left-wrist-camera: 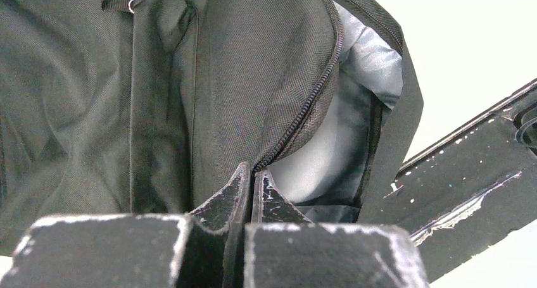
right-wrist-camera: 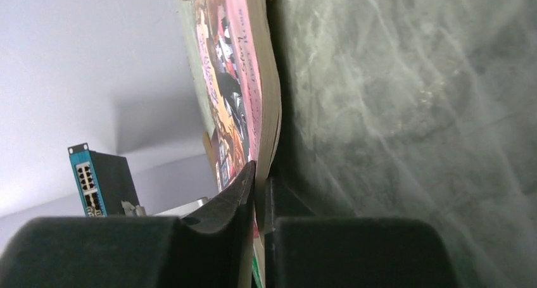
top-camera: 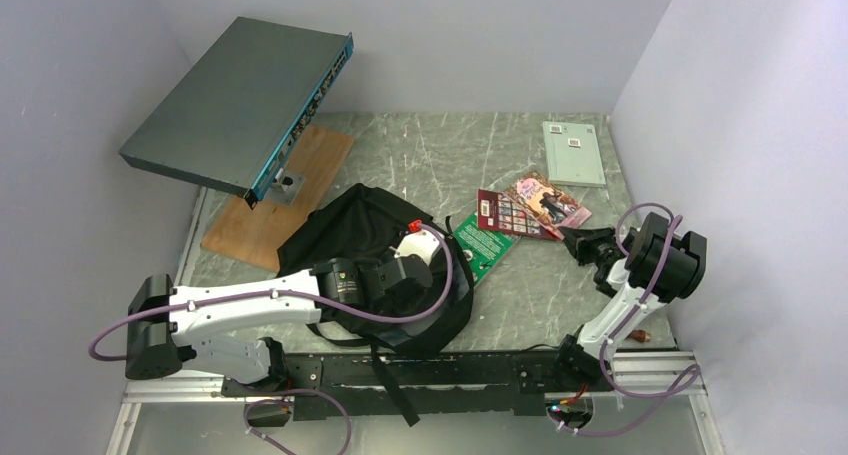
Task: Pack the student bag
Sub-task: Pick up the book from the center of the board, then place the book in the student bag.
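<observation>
The student bag (top-camera: 345, 237) is a black backpack lying at the table's middle near the front, its main zip open. In the left wrist view the bag (left-wrist-camera: 158, 98) shows its grey lining (left-wrist-camera: 364, 66). My left gripper (top-camera: 420, 250) is over the bag's right side, shut (left-wrist-camera: 254, 174) on the zipped edge of the opening. My right gripper (top-camera: 582, 243) is shut (right-wrist-camera: 258, 174) on the near edge of a pink book (top-camera: 548, 203), which stands close in the right wrist view (right-wrist-camera: 234, 79).
A dark red book (top-camera: 503, 213) and a green book (top-camera: 482, 245) overlap beside the pink one. A pale grey book (top-camera: 573, 153) lies at the back right. A network switch (top-camera: 240, 100) stands over a wooden board (top-camera: 275, 205) at the back left.
</observation>
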### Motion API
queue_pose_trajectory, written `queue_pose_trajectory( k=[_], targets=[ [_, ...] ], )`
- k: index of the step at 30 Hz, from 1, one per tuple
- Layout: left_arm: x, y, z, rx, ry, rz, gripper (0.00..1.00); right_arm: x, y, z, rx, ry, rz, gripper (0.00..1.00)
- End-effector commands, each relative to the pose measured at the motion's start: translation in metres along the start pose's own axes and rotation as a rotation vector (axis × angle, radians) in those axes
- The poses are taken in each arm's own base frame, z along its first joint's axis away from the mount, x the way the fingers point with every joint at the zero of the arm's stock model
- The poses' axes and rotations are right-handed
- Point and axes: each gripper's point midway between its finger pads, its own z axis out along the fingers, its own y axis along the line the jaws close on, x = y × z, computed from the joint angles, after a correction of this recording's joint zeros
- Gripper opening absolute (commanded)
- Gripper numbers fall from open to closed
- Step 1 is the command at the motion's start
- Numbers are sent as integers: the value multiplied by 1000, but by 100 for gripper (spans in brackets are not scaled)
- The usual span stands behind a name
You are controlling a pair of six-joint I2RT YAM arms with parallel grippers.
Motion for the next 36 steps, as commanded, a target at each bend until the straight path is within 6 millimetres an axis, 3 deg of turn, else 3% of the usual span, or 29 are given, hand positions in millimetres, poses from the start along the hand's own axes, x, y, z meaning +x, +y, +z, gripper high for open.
queue_pose_trajectory(
  k=[1,5,8,10,13,20,26,29,33,36],
  targets=[
    [-6,-3,-9,28,-7,-56,0,-2,9,-6,-25,-25,-59,4],
    [-6,-4,-8,27,-5,-59,0,3,11,-23,98,-31,-139,0],
    [-9,-4,-6,17,-8,-48,0,-11,17,-42,271,-110,-274,0],
    [-11,-3,-7,3,-3,-45,0,-21,40,-56,358,-171,-395,0],
    [-16,-4,-6,1,-19,-46,0,-17,59,-70,492,-224,-510,0],
    [-26,-2,-1,1,-22,-93,0,41,105,-76,555,-174,-872,0],
    [-34,7,8,72,-13,-200,0,106,172,-88,307,-29,-1166,0],
    [-52,27,7,60,-44,-251,0,142,193,-102,141,109,-1181,0],
    [-83,55,-1,12,-107,-285,0,190,229,-141,-122,281,-1154,0],
    [-100,75,-11,-43,-152,-325,0,200,237,-166,-150,306,-1075,0]
  ],
)
